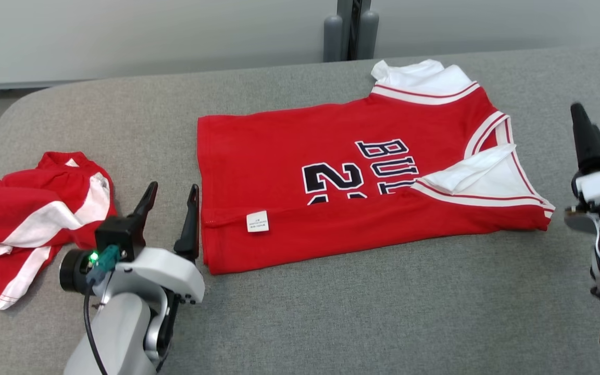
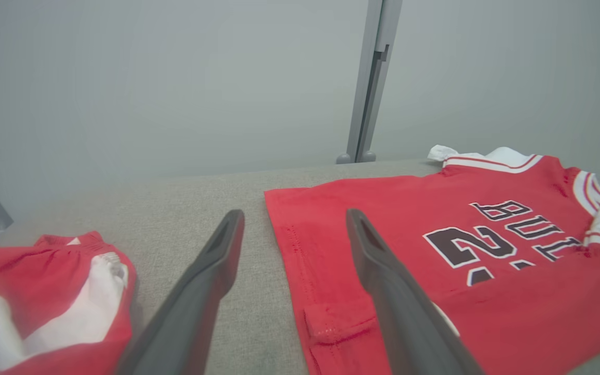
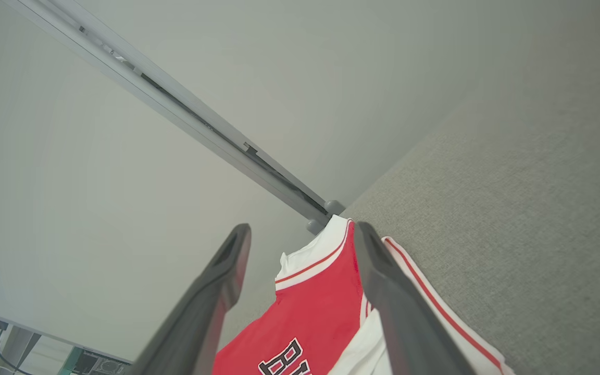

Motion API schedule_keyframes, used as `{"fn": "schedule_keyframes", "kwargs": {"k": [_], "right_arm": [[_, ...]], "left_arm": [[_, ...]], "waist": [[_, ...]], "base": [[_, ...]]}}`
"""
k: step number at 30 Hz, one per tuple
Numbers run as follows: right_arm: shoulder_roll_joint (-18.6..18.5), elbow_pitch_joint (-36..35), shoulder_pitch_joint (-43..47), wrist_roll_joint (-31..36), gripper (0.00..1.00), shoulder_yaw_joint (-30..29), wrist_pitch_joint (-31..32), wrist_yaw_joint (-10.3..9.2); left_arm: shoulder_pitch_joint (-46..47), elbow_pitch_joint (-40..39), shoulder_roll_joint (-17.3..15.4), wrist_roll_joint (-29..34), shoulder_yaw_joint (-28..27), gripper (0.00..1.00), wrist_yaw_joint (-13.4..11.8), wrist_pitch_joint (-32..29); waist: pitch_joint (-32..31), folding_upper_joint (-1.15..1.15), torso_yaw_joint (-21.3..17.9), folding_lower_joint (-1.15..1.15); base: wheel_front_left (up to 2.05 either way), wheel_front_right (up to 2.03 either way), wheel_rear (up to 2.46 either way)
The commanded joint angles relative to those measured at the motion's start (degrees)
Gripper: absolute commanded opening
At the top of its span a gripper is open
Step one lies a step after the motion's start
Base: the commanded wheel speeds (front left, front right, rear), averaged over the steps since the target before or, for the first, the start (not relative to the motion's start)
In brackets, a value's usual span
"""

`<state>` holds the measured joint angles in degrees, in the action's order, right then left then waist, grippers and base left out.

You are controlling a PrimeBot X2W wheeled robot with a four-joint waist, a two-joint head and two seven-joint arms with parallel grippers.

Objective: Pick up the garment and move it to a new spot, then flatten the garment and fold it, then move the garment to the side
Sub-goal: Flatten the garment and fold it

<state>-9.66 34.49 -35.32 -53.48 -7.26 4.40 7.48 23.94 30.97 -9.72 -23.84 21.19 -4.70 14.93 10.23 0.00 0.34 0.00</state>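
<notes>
Jersey (image 1: 279, 156): lay folded flat on grey table (image 1: 331, 323).
Left gripper (image 1: 173, 186): spread, empty, beside hem.
Right gripper (image 3: 302, 228): spread, empty.

The grey fabric-covered tabletop (image 1: 331, 323) before me carries two items. A red jersey (image 1: 279, 156) (folded, near edge turned up over its numerals) lies flat, right of centre, its white-trimmed shoulder near the far edge. A crumpled red-and-white garment (image 1: 29, 219) lies at the left edge.
</notes>
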Motion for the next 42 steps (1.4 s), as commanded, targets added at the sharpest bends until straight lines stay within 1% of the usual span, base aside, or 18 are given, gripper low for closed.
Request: {"fn": "schedule_keyframes", "kwargs": {"k": [1,6,8,10,13,19,23,28,35,38,41,42], "right_arm": [[-0.3,-0.8,1.7,-0.5,1.0,0.0,-0.7,0.02],[-0.1,-4.3,8.7,-2.0,1.0,-0.8,-1.9,0.02],[-0.2,-6.0,11.4,-1.3,1.0,-0.5,-2.9,0.02],[-0.2,-7.7,13.9,0.1,1.0,0.4,-4.1,0.02],[-0.8,-9.7,17.3,3.8,1.0,2.5,-6.5,0.02],[-2.1,-11.2,21.9,14.8,1.0,7.7,-13.2,0.02],[-1.9,-11.3,23.7,21.2,1.0,10.0,-17.0,0.02],[-0.6,-10.4,25.5,27.3,1.0,11.9,-18.8,0.02],[1.0,-8.2,25.3,28.9,1.0,11.3,-19.4,0.02],[0.7,-6.9,23.8,28.2,1.0,10.3,-19.5,0.02],[1.0,-5.6,22.4,27.3,1.0,9.1,-18.7,0.02],[1.2,-5.0,21.6,26.9,1.0,8.5,-18.3,0.02]], "left_arm": [[-1.3,-1.2,0.0,0.5,-0.6,1.0,-0.3,0.2],[-6.4,-6.4,0.7,1.9,-2.5,1.0,-0.4,0.2],[-8.4,-8.0,1.2,2.2,-3.7,1.0,-0.5,0.2],[-10.4,-9.6,1.9,2.5,-4.8,1.0,0.1,0.2],[-13.0,-11.2,2.8,2.5,-6.6,1.0,1.6,0.2],[-16.4,-12.8,4.5,4.8,-10.1,1.0,3.0,0.2],[-17.9,-14.3,5.5,6.7,-12.2,1.0,3.9,0.2],[-19.8,-15.0,6.2,8.9,-14.2,1.0,4.3,0.2],[-20.8,-13.3,6.7,8.9,-14.9,1.0,4.8,0.2],[-20.1,-12.2,6.7,7.9,-13.7,1.0,5.2,0.2],[-18.9,-8.9,6.7,5.8,-11.5,1.0,6.3,0.2],[-18.4,-7.3,6.7,4.6,-11.0,1.0,6.3,0.2]], "waist": [[-0.8,0.0,-0.1,0.0],[-2.5,0.0,0.0,0.0],[-3.0,0.0,-0.1,0.0],[-3.6,0.0,-0.3,0.0],[-4.4,0.0,-0.7,0.0],[-5.5,0.0,-1.5,0.0],[-5.7,0.0,-1.7,0.0],[-5.9,0.0,-1.9,0.0],[-5.7,0.0,-2.0,0.0],[-5.0,0.0,-2.0,0.0],[-3.9,0.0,-2.1,0.0],[-3.5,0.0,-2.1,0.0]], "base": [[0.0,0.0,0.0],[0.0,0.0,0.0],[0.0,0.0,0.0],[0.0,0.0,0.0],[0.0,0.0,0.0],[0.0,0.0,0.0],[0.0,0.0,0.0],[0.0,0.0,0.0],[0.0,0.0,0.0],[0.0,0.0,0.0],[0.0,0.0,0.0],[0.0,0.0,0.0]]}}
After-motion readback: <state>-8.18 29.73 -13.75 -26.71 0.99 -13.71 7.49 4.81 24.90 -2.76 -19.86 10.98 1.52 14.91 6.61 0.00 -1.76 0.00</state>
